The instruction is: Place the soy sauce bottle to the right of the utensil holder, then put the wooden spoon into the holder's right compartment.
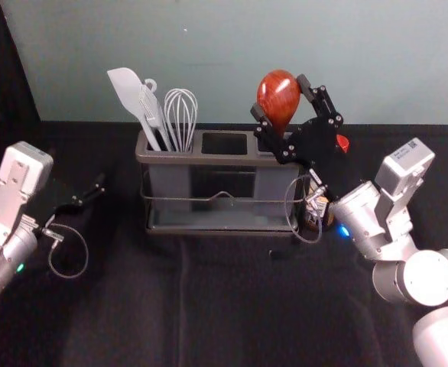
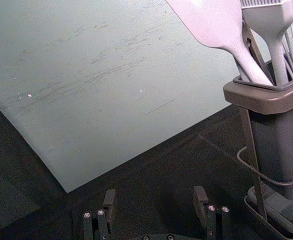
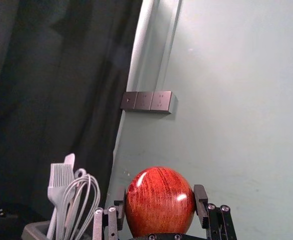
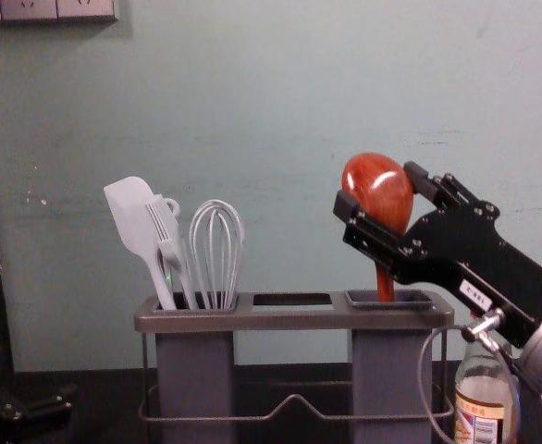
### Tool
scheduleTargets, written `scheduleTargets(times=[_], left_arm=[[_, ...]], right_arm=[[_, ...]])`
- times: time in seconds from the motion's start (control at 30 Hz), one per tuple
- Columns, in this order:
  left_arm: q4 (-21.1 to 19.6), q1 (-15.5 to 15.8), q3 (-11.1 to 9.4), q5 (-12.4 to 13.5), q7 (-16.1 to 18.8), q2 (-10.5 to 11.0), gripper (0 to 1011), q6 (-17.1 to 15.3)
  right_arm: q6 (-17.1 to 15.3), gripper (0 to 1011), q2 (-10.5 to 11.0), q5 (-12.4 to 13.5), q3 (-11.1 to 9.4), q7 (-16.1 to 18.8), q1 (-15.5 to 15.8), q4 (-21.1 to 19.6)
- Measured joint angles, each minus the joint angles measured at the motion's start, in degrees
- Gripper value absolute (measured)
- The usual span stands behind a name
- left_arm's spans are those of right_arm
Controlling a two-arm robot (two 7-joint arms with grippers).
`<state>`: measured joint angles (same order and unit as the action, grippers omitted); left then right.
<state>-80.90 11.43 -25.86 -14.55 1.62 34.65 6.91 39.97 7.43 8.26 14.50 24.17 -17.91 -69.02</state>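
Reaching in from the near right, the right arm angles left and toward the far side, its tool (image 1: 280, 97) over the right end of the utensil holder (image 4: 294, 319). The black fingers stand partly apart, one on each side, closed onto the rounded head of the wooden spoon (image 4: 378, 190). The spoon is nearly upright, head up, its slim handle running down into the right compartment. Its egg-shaped head is glossy reddish wood with dark streaked grain and bright highlights. A thin cable (image 4: 424, 370) loops below the wrist. The left tool (image 1: 99, 184) hangs left of the holder, its fingers wide apart with nothing between them. The soy sauce bottle (image 4: 482, 407) stands upright just right of the holder, clear glass with a yellow and white label. The holder has smooth grey bins, a rounded brownish-grey rim and a wire rail bent to a peak; its left compartment bears a flat pale spatula (image 4: 132, 217), a ridged brush (image 4: 166, 231) and a looped wire whisk (image 4: 217, 245). Creased black cloth (image 1: 232, 306) covers the surface.
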Motion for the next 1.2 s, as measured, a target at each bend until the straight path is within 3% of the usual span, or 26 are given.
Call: scheduleTargets(times=[0.67, 0.93, 1.2], left_arm=[[0.0, 0.0, 0.0, 0.0, 0.0, 0.0, 1000, 0.0], [0.0, 0.0, 0.0, 0.0, 0.0, 0.0, 1000, 0.0], [0.0, 0.0, 0.0, 0.0, 0.0, 0.0, 1000, 0.0]], right_arm=[[1.3, 838, -0.3, 0.5, -0.8, 1.0, 0.8, 0.7], [1.4, 1000, -0.4, 0.5, -1.1, 1.1, 1.2, 0.3], [1.4, 1002, -0.3, 0.4, -1.2, 1.0, 1.5, -0.1]])
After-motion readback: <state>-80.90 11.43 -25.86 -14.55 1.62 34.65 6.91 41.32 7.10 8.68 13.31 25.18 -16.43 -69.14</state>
